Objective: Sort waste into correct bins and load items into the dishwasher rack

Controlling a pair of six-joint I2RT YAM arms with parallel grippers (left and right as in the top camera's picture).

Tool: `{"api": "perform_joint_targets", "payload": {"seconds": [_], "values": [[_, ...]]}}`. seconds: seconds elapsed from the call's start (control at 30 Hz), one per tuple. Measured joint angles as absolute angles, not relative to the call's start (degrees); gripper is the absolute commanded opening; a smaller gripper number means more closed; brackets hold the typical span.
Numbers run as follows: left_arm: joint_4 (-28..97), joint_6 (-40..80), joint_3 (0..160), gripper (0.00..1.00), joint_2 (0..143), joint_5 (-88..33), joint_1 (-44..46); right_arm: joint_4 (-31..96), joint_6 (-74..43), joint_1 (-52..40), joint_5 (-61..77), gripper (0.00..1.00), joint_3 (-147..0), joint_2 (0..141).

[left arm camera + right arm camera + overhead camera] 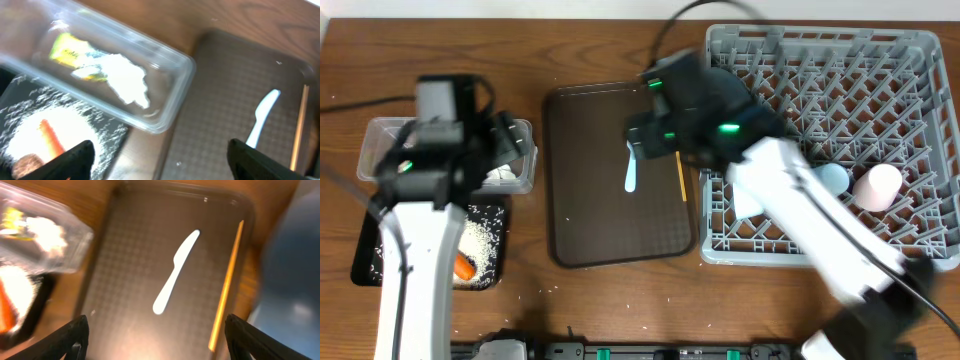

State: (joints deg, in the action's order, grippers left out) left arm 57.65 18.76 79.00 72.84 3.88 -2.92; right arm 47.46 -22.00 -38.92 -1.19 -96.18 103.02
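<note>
Waste sorting was judged essentially done: the snack wrapper [70,50] and white tissue [125,77] were seen inside the clear tub [185,75] at far left, and the carrot [50,137], brown lump [27,165] and rice [70,125] lay in the black tray [12,97] just near of it. Rack loading was judged partly done. The pink cup [877,186] and light-blue cup [832,178] were found in the rack [880,90] at right. A dark-blue plate [295,255] was made out only as a blur, so its seating could not be told, and the bowl was not clearly identified. Left to load were the knife [631,170] and chopstick [681,178], lying side by side but apart on the brown serving tray [590,200] in the middle. The left pincer [160,150] was held wide open and empty near the tub's right end. The right pincer [156,325] was spread wide and empty over the serving tray, above the knife.
</note>
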Motion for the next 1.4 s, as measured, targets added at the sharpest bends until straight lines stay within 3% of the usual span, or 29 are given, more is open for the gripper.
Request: {"api": "perform_joint_targets", "payload": {"seconds": [0.03,0.33,0.57,0.7,0.83,0.93,1.07,1.4], "values": [[58.6,18.8,79.0,0.98,72.0,3.8,-4.1,45.7,-23.3,-39.5,-2.3,0.79,-96.2,105.8],[62.8,18.9,79.0,0.98,69.3,4.1,-8.4,32.0,-28.3,-39.7,-4.7,0.66,-96.0,124.3],[62.8,18.9,79.0,0.98,69.3,4.1,-8.4,31.9,-29.3,-39.8,-4.9,0.54,-96.0,129.6],[62.8,18.9,79.0,0.98,69.3,4.1,-8.4,32.2,-30.5,-39.8,-5.6,0.39,-96.1,129.8],[62.8,18.9,79.0,0.98,69.3,4.1,-8.4,32.3,-31.5,-39.8,-6.0,0.15,-96.2,129.9],[62.8,18.9,79.0,0.98,69.3,4.1,-8.4,32.3,-31.7,-39.9,-6.0,0.06,-96.2,129.9],[62.8,18.9,79.0,0.98,69.3,4.1,-8.4,32.3,-31.5,-40.3,-6.1,0.01,-96.2,130.0],[62.8,18.9,79.0,0.98,69.3,4.1,-8.4,33.4,-28.8,-40.4,-6.0,0.01,-96.3,129.7]]}}
